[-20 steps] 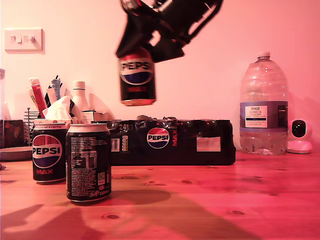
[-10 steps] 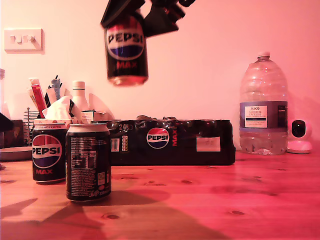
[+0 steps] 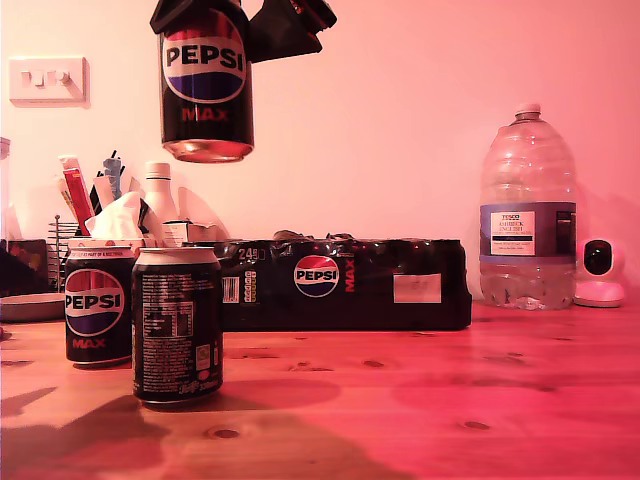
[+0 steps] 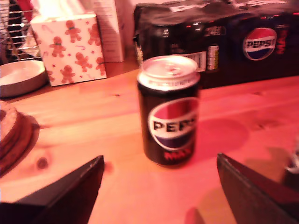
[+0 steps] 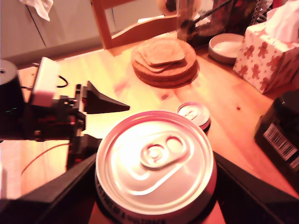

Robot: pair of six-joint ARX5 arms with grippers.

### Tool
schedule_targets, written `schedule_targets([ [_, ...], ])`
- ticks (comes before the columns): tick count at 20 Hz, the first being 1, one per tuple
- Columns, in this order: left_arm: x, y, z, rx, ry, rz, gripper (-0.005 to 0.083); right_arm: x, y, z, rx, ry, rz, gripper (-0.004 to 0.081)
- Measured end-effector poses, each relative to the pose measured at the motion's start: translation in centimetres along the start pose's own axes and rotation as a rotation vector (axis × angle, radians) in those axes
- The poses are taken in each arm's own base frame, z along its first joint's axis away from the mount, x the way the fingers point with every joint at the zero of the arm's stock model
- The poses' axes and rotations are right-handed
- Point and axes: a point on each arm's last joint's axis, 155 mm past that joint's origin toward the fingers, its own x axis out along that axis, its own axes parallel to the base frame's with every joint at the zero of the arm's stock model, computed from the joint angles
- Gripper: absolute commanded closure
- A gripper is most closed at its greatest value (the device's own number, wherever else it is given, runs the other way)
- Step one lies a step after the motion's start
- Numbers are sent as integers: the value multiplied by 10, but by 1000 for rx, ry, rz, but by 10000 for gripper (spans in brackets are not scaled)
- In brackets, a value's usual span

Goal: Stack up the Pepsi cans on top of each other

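One Pepsi can (image 3: 207,80) hangs high over the table, logo facing the exterior camera, with my second gripper (image 3: 238,20) shut on its upper part. Its silver lid (image 5: 154,158) fills the second wrist view. Directly beneath, slightly toward the exterior view's left, stands a can (image 3: 178,325) showing its white text. Another can (image 3: 98,305) stands behind it, further left. My first gripper (image 4: 160,158) is open low over the table, a standing can (image 4: 169,112) just ahead of its fingers (image 4: 70,191). The first gripper (image 5: 100,122) also shows in the second wrist view.
A long black Pepsi multipack (image 3: 340,285) lies behind the cans. A big water bottle (image 3: 527,210) and a small white camera (image 3: 600,272) stand at the exterior view's right. A gingerbread tissue box (image 4: 70,46), a white bowl (image 5: 226,46) and cork mats (image 5: 163,60) lie nearby.
My second gripper has carried its can up and toward the exterior view's left, from over the multipack to above the two standing cans. The standing cans have not moved.
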Motion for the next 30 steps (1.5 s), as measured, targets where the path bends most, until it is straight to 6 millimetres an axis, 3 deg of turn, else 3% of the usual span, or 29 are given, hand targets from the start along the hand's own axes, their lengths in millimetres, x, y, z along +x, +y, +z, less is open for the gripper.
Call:
schedule_targets([
  [4,19,0,-1,3,-11,-24,76,4,-4,12,-9,-81,-17,452],
  [9,31,-3,-9,1,-5,-56,76,18,-3,-14,17,-116,-18,453],
  [17,44,-11,-12,-13,4,-107,76,20,-7,4,21,-236,-32,453],
  [23,45,-16,-11,-11,3,-120,76,52,-10,-36,90,-142,-16,453],
  [30,45,-16,-12,-11,5,-120,76,54,-9,-47,150,-99,-10,453],
])
